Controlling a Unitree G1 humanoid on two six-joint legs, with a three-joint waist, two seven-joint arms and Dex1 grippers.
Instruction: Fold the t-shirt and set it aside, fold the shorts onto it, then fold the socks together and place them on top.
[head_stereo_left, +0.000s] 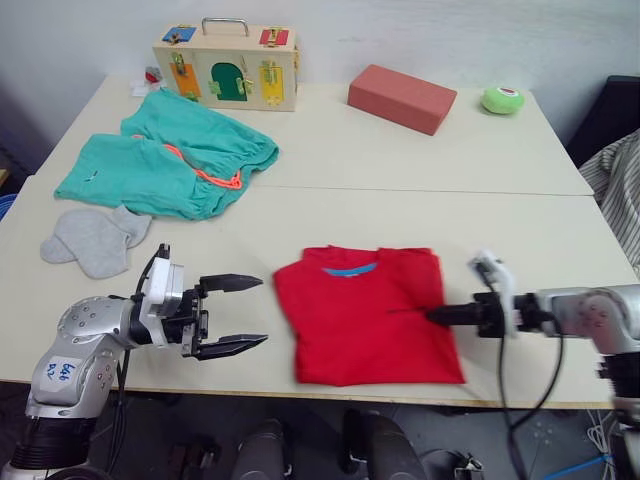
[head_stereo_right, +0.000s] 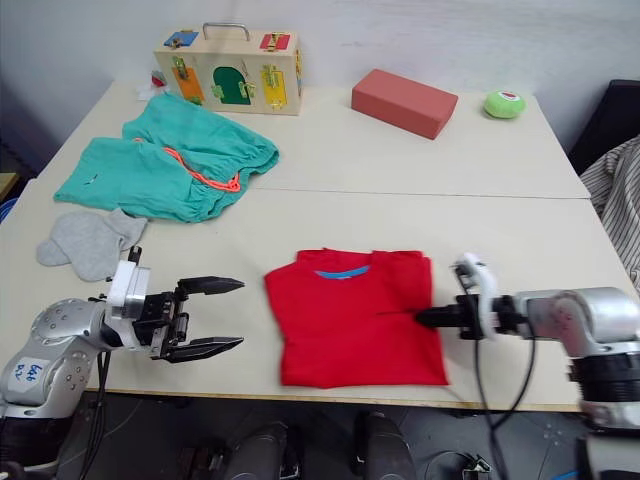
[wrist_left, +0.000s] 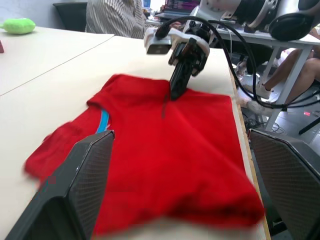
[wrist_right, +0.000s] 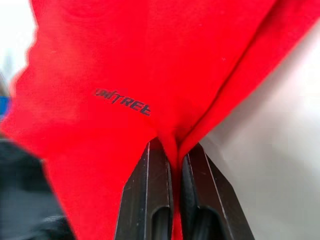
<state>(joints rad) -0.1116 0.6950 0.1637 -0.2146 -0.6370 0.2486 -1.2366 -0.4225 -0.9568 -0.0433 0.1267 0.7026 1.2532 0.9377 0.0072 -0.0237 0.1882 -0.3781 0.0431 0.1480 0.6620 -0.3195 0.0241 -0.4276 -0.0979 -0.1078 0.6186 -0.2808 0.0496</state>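
The red t-shirt (head_stereo_left: 365, 315) is spread, partly folded, near the table's (head_stereo_left: 420, 160) front edge. Its right edge is pinched between the closed fingers of the right gripper (head_stereo_left: 440, 315). The left gripper (head_stereo_left: 245, 313) is held open just left of it. The teal shorts (head_stereo_left: 170, 165) and grey socks (head_stereo_left: 95, 240) are seen at far left.

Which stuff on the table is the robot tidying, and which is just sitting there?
For the job: t-shirt, pinched by the right gripper; shorts; socks.

Just lying about: wooden latch box, red block, green ball.
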